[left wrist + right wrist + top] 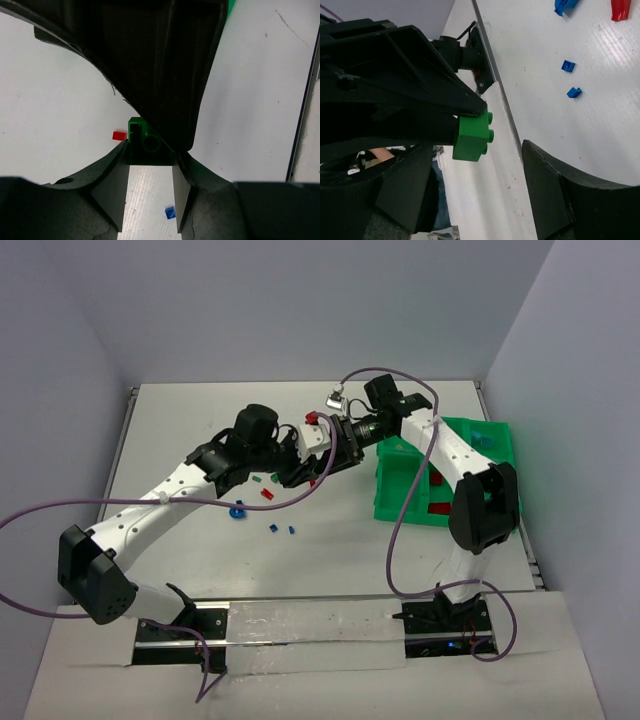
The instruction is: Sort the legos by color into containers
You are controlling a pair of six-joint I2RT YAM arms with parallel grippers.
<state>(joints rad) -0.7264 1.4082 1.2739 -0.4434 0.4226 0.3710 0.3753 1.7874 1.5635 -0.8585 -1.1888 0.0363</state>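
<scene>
Left gripper (151, 159) pinching green lego (145, 144), right gripper (478, 146) spread wide — flanking it

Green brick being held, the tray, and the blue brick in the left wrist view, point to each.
green brick (471, 139): right wrist view, flat side face.
tray (395, 475): top external view, left compartment floor.
blue brick (170, 213): left wrist view, top face.
</scene>
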